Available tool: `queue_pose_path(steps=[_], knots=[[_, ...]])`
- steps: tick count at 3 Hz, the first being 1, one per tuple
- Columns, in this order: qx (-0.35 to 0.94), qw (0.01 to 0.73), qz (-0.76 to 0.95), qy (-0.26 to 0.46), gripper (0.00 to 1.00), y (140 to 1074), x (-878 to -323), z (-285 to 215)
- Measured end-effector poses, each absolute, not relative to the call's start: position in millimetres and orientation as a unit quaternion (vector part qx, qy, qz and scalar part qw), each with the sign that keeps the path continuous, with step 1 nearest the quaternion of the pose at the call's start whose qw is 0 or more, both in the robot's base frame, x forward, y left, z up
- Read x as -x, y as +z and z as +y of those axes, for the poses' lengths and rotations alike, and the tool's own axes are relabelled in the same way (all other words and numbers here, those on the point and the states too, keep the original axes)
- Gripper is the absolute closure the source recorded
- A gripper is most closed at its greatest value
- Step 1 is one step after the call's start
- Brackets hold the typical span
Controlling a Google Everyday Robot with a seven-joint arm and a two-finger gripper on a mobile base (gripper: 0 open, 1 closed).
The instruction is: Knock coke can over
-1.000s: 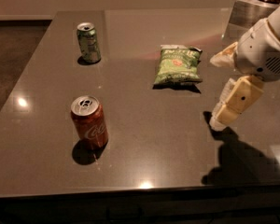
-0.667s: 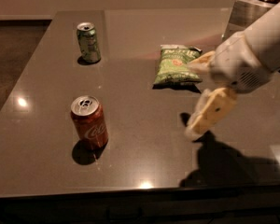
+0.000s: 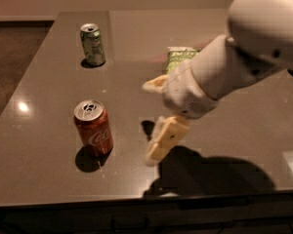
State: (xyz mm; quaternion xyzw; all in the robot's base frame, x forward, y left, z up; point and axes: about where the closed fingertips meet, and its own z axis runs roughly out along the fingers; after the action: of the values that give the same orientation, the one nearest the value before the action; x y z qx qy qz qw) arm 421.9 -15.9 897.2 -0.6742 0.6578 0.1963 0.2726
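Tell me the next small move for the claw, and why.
Probably push the claw sideways into the upper half of the coke can. The can stands upright, and the open claw hangs beside it, low over the table, with a gap between them.

Arm (image 3: 224, 72) was smooth off-white shell: big rounded housing at top right, tapering cylindrical forearm, knobbly wrist cuff, a couple of small dark dots on the casing. Gripper (image 3: 152, 122) over the table (image 3: 39, 82), just right of the coke can (image 3: 94, 130), had two pale yellowish blocky fingers (image 3: 163, 140), spread wide
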Motion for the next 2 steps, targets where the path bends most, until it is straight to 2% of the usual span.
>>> queue_pose_path(steps=[2], knots=[[0.686,0.267,0.633,0.239,0.00,886.0,-415.5,69.6]])
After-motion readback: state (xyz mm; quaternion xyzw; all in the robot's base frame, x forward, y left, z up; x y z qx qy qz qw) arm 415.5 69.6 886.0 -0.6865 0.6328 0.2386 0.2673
